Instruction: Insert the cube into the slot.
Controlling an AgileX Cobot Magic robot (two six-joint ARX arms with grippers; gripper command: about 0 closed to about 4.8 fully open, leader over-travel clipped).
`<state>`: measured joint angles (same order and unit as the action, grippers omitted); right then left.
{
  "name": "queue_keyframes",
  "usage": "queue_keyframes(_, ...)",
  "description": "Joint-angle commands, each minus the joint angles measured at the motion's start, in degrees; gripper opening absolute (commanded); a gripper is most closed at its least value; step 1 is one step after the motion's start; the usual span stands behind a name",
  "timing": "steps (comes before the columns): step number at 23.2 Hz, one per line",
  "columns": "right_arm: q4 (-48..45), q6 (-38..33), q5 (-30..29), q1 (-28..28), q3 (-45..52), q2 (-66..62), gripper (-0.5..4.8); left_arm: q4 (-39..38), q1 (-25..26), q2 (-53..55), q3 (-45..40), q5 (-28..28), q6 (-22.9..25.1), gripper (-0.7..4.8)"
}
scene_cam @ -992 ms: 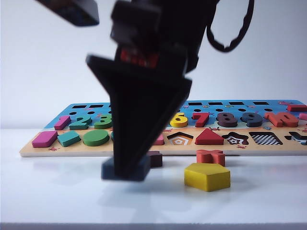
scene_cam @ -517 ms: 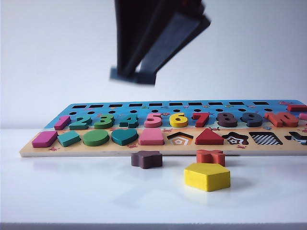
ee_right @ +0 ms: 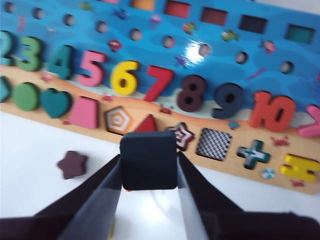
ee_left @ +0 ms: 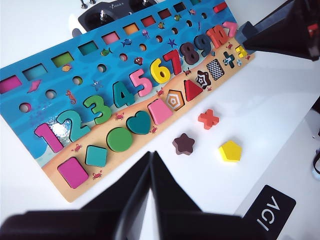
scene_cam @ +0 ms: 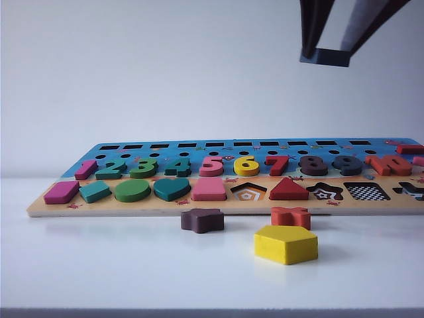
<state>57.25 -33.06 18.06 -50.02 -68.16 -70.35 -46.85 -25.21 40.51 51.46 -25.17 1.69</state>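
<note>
The cube, a flat dark navy-grey square block, is held high in the air with my right gripper shut on two of its opposite sides. In the exterior view the cube and right gripper hang at the top right, well above the wooden puzzle board. The slot, a square recess with a checkerboard floor, lies near the right end of the board's front row, empty. My left gripper is shut on nothing, raised over the table before the board's front edge.
A yellow pentagon block, a dark-brown star block and a red cross block lie loose on the white table in front of the board. Numbers and shapes fill most of the board's other recesses.
My right gripper has lifted the cube off the table and carried it up and to the right in the exterior view. The loose blocks and the board have not moved.
</note>
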Motion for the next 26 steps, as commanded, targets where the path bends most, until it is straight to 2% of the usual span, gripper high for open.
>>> queue_keyframes(1, 0.2, -2.0, 0.1, 1.2, 1.7, 0.0, 0.47, 1.1, 0.1, 0.0, 0.2, -0.3, 0.3, 0.10)
queue_keyframes(6, -3.1, -4.2, -0.2, 1.7, 6.4, 0.0, 0.26, 1.1, 0.1, 0.0, 0.2, -0.3, 0.3, 0.10)
queue_keyframes(15, -11.5, -9.2, -0.2, 2.4, 12.5, 0.0, 0.26, 1.1, 0.1, 0.0, 0.2, -0.3, 0.3, 0.10)
queue_keyframes(20, -11.8, -9.5, -0.5, 6.5, 15.8, 0.0, 0.26, 1.1, 0.1, 0.0, 0.2, -0.3, 0.3, 0.10)
queue_keyframes(26, -13.2, -8.6, -0.2, 7.9, 17.6, 0.0, 0.21, 1.2, 0.1, 0.0, 0.2, -0.3, 0.3, 0.10)
